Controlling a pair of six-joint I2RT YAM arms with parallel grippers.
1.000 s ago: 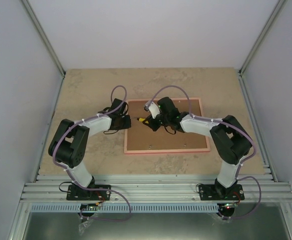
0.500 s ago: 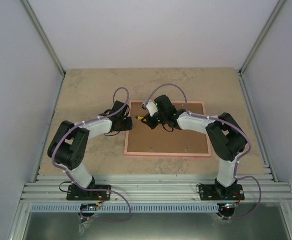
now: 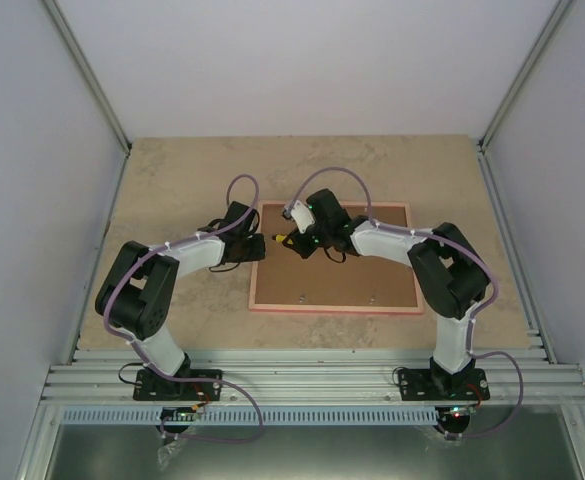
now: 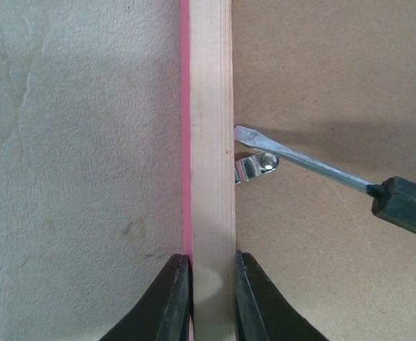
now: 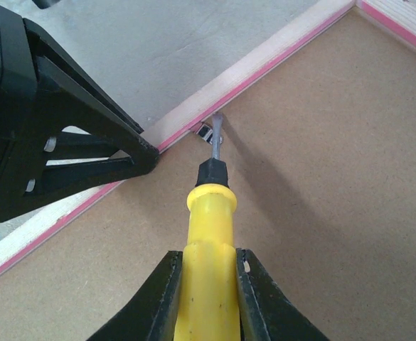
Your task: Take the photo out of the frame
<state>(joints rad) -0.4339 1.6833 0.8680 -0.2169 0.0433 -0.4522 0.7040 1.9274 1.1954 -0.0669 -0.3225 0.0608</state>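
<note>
The pink frame (image 3: 372,300) lies face down, its brown fibreboard back (image 3: 352,280) up; the photo is hidden under it. My left gripper (image 3: 256,247) is shut on the frame's left rail; in the left wrist view its jaws (image 4: 212,284) pinch the pale wood rail (image 4: 211,128) with the pink edge. My right gripper (image 3: 298,243) is shut on a yellow-handled screwdriver (image 5: 208,234). The screwdriver's blade (image 4: 293,158) has its tip at a small metal clip (image 4: 254,167) beside the rail. The clip also shows in the right wrist view (image 5: 206,132).
The frame rests on a beige stone-look tabletop (image 3: 172,170) enclosed by white walls. A metal rail (image 3: 312,380) runs along the near edge by the arm bases. More small metal clips (image 3: 302,295) sit along the frame's near rail.
My right gripper has moved a little left with the screwdriver, bringing its tip to the clip at the left rail. The frame has shifted slightly. The left gripper keeps its hold.
</note>
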